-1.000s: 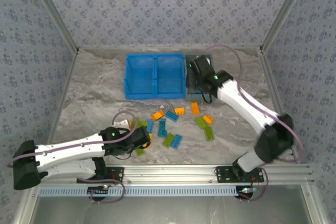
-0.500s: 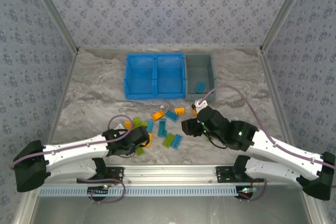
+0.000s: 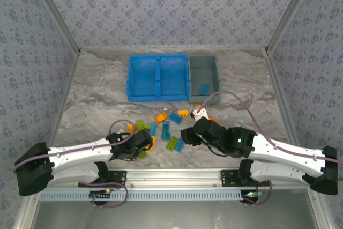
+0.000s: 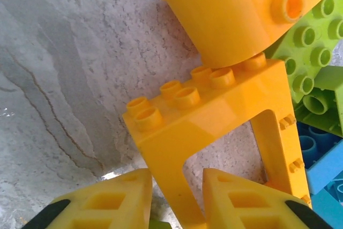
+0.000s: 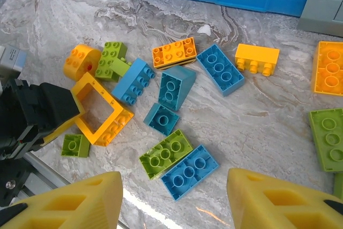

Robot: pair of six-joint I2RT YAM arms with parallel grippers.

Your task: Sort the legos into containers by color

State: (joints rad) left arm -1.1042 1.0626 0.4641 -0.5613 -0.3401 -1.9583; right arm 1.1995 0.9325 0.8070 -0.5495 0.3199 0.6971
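Left claw (image 4: 176, 189): closing on orange frame (image 4: 214, 111).
Right claw (image 5: 172, 186): spread wide over loose legos (image 5: 188, 171).
Beside frame: round orange brick (image 4: 236, 20).

The right claw (image 3: 186, 135) has left the grey bin (image 3: 206, 71) at far right and swung near, over the scattered legos (image 3: 166, 130); a blue brick (image 3: 204, 88) now lies in that bin

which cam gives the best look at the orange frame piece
Right wrist: the whole orange frame shows, hole and all. Left wrist crops it close up; top external shows just a sliver beside the left gripper.
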